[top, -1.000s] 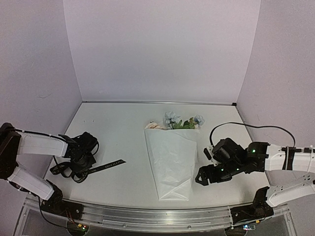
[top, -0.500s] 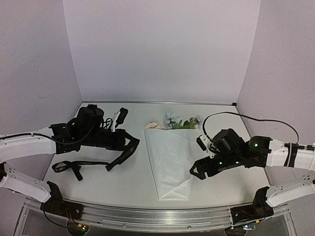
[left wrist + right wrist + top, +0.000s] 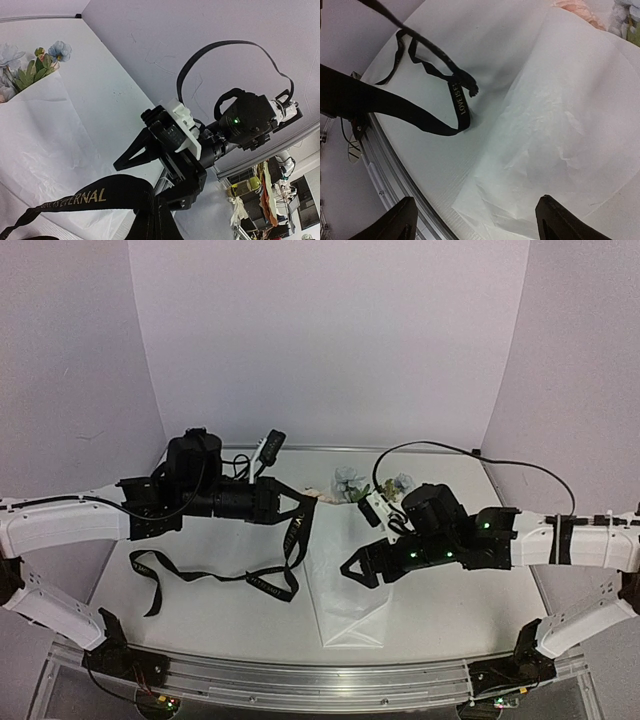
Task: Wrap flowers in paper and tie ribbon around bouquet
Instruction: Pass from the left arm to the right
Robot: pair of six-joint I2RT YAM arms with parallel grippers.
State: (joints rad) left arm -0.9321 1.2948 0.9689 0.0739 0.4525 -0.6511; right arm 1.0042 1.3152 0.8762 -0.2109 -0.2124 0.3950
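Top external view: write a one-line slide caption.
Left jaws hold the black ribbon up beside the bouquet; right jaws hover open over it.

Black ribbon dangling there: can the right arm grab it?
Probably yes. The right gripper, jaws open, hovers above the white paper cone bouquet, and the long black lettered ribbon hangs from the shut left gripper just beside it, nothing between.

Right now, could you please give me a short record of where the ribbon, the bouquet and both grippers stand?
left gripper: shut on the ribbon, raised left of the bouquet
ribbon: black, hangs from the left gripper, the rest trailing on the table
bouquet: white paper cone lying on the table, blooms at the far end
right gripper: open, over the bouquet, holding nothing
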